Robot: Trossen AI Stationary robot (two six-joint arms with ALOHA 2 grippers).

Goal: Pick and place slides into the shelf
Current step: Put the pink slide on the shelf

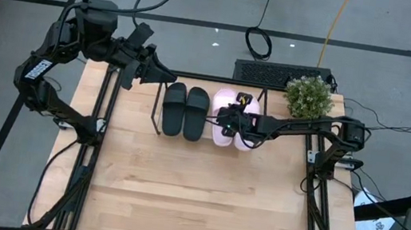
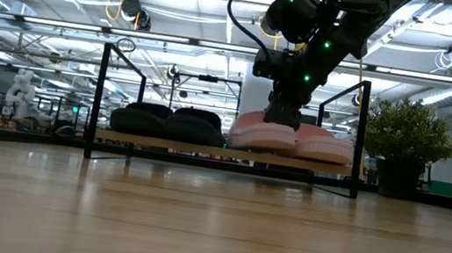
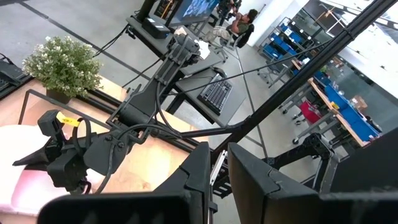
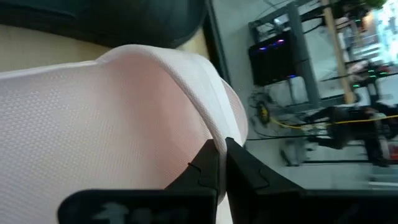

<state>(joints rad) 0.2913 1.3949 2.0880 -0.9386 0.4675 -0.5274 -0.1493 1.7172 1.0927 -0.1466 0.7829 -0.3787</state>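
The right hand (image 1: 230, 121), fingers pressed nearly together, seems to rest on the left pink slide (image 2: 262, 135) at frame centre; all four slides sit on the shelf (image 2: 222, 152). Placement looks finished; next, lift clear. The left hand (image 1: 165, 72), slightly open, waits upper left.

A potted plant (image 1: 309, 96) stands at the far right corner of the wooden bench (image 1: 201, 203). A keyboard (image 1: 283, 75) lies just behind it on the floor.
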